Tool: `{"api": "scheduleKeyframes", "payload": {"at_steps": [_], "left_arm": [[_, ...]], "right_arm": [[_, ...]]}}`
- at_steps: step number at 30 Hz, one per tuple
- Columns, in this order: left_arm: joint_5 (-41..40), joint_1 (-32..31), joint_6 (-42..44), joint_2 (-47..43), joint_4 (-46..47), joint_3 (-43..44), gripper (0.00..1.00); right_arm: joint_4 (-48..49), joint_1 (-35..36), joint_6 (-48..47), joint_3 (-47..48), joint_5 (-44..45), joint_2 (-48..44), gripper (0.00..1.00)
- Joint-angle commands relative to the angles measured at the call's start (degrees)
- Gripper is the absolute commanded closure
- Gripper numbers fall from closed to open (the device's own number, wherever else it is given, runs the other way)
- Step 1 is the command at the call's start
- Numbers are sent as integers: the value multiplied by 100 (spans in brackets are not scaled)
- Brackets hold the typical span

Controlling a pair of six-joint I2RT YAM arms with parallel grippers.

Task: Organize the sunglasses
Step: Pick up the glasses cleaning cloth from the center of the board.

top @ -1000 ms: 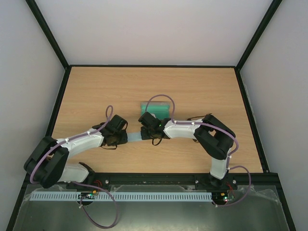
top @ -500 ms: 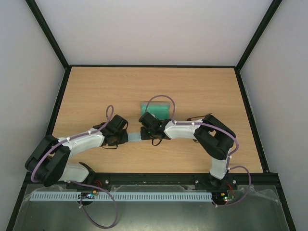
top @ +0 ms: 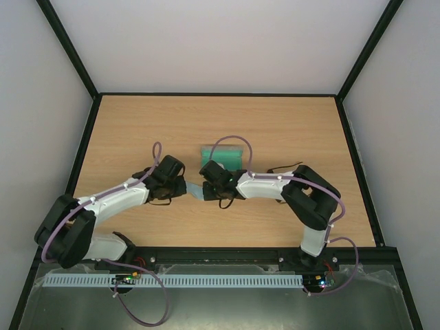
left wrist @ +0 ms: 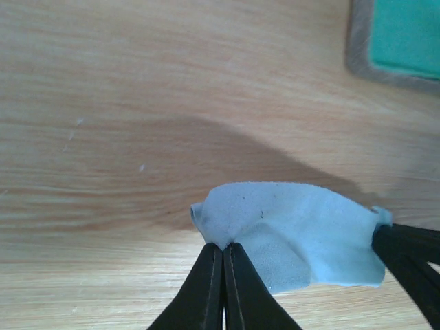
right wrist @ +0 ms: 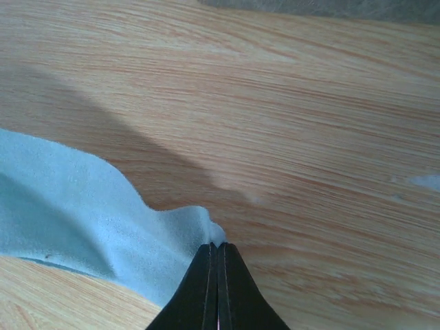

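Observation:
A light blue cloth (top: 193,191) hangs between my two grippers, a little above the wooden table. My left gripper (left wrist: 223,247) is shut on one corner of the cloth (left wrist: 295,234). My right gripper (right wrist: 218,247) is shut on another corner of the cloth (right wrist: 82,227), and one of its fingers (left wrist: 412,261) shows in the left wrist view. In the top view the left gripper (top: 181,185) and right gripper (top: 204,188) are close together. The open grey case with green lining (top: 223,155) lies just beyond them. The sunglasses are partly hidden under my right arm in the top view.
The case's grey rim (left wrist: 357,48) is at the top right of the left wrist view and its edge (right wrist: 330,5) at the top of the right wrist view. Black frame rails (top: 89,137) border the table (top: 295,124).
My left gripper has moved a little away from me and to the right, closer to the right gripper. The cloth between them is shorter and slacker.

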Motion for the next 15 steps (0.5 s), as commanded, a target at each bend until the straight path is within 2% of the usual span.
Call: {"api": "scheduleKeyframes", "payload": {"at_steps": [1,15], "left_arm": [[14,-28,103,-56,-190,274,98],[180,-29,268,477,-206,974,98]], "right_arm": [[-368,12,1,67,285,-346,99],[-771,-489,-327,322,302,-621,99]]}}
